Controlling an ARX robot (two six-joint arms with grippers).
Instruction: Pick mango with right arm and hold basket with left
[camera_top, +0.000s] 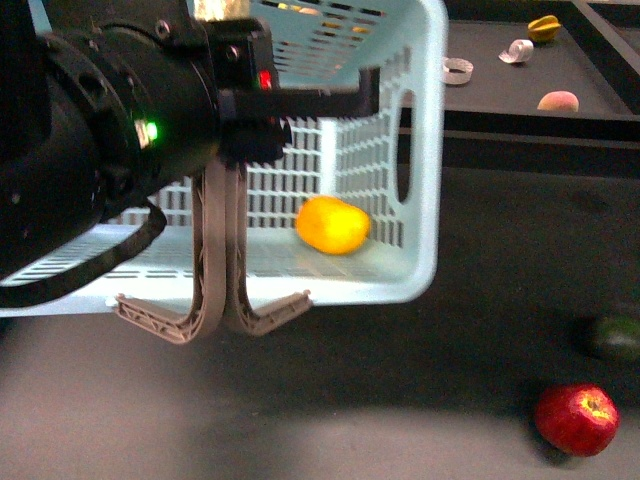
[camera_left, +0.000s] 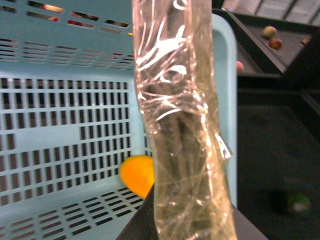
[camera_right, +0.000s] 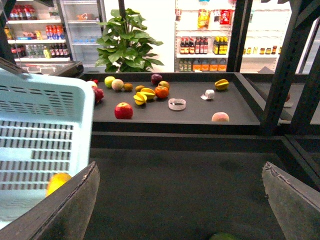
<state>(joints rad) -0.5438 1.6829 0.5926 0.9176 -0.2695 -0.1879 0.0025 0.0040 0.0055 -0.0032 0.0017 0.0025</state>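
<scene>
The basket is the biggest thing here, its slotted turquoise walls rising around and behind the left gripper; the left arm, bulky and black with a green light, reaches in over it, and one dark part runs out from the red mark towards the basket's far side wall; directly beneath that gripper its two grey-brown fingers hang pressed together; whether the left jaws are actually clamped on anything I cannot tell (the left wrist view shows only one tape-wrapped finger across the basket); the right gripper stands wide apart with nothing between its fingers, only dark table; beyond it a dark shelf carries assorted fruit; the mango lies on the basket's floor, below the left gripper's dark part and near the side wall, well apart from the right gripper and outside its gap; the red apple sits on the table outside the basket, away from both grippers; the dark green fruit lies just beyond the apple.
</scene>
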